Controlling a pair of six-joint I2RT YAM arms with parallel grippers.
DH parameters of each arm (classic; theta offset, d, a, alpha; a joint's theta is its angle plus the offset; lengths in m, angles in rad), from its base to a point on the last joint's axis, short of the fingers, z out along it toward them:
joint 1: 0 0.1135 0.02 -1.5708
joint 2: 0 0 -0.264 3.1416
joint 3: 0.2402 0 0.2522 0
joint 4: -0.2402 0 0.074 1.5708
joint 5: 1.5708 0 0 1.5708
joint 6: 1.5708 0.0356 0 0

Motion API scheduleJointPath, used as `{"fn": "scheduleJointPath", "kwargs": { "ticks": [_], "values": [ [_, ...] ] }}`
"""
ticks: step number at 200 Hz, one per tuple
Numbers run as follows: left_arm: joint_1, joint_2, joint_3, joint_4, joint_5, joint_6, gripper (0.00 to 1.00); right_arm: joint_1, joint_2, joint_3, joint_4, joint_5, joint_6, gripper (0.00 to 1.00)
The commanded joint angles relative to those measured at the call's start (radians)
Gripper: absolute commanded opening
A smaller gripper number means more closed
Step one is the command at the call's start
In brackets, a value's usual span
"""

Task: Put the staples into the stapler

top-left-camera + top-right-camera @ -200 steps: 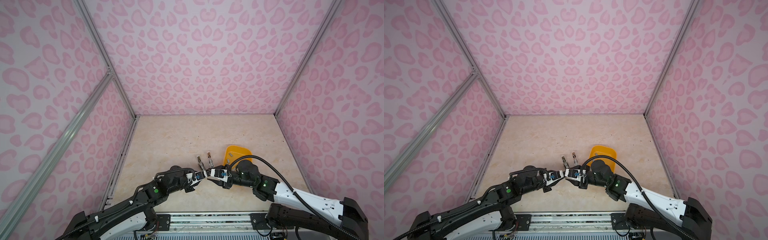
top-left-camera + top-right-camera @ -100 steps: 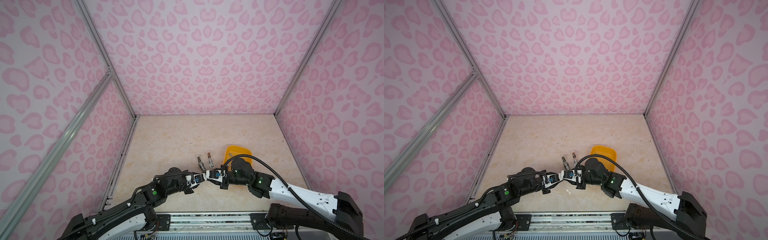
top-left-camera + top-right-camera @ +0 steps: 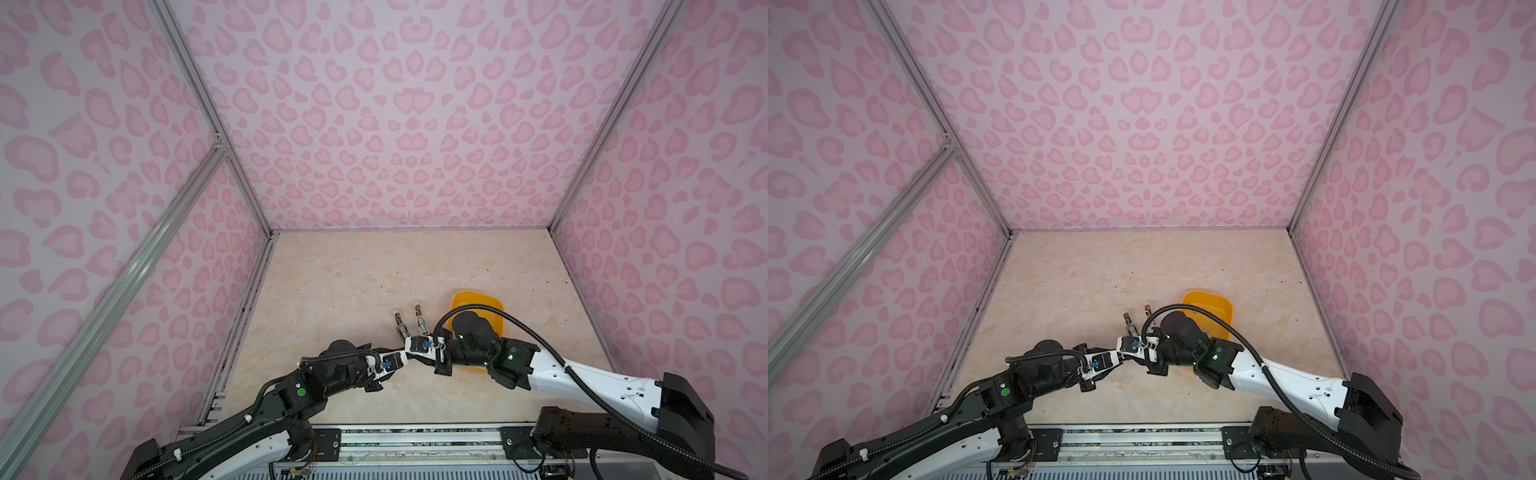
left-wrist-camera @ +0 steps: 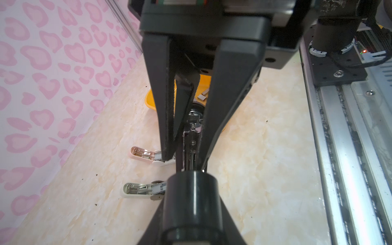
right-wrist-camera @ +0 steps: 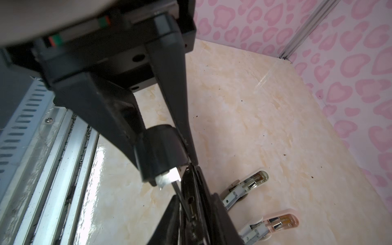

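Your left hand (image 4: pixel 184 165) is pressed onto the black stapler (image 4: pixel 192 135) near the orange tray (image 3: pixel 478 297). Your right hand (image 5: pixel 176 169) meets it tip to tip; I cannot tell whether it grips.

Orange tray (image 3: pixel 478 298) on beige marble table (image 3: pixel 353 270) — pink-patterned walls (image 3: pixel 395 124)

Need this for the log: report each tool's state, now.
Left tool: closed on the black stapler.
Right tool: part open at a black silver-tipped part.
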Motion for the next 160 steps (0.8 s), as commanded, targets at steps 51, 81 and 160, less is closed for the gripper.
{"fn": "scheduleJointPath", "kwargs": {
  "ticks": [51,81,160],
  "values": [
    [0.000,-0.125,-0.051,0.208,-0.099,-0.008,0.03,0.001,0.056,0.042,-0.123,0.022,-0.043,0.32],
    [0.000,-0.164,-0.067,0.223,-0.107,-0.013,0.03,0.001,0.077,0.050,-0.133,0.018,-0.053,0.33],
    [0.000,-0.202,-0.085,0.241,-0.073,-0.017,0.03,0.008,0.165,0.092,-0.179,0.003,-0.093,0.30]
  ]
}}
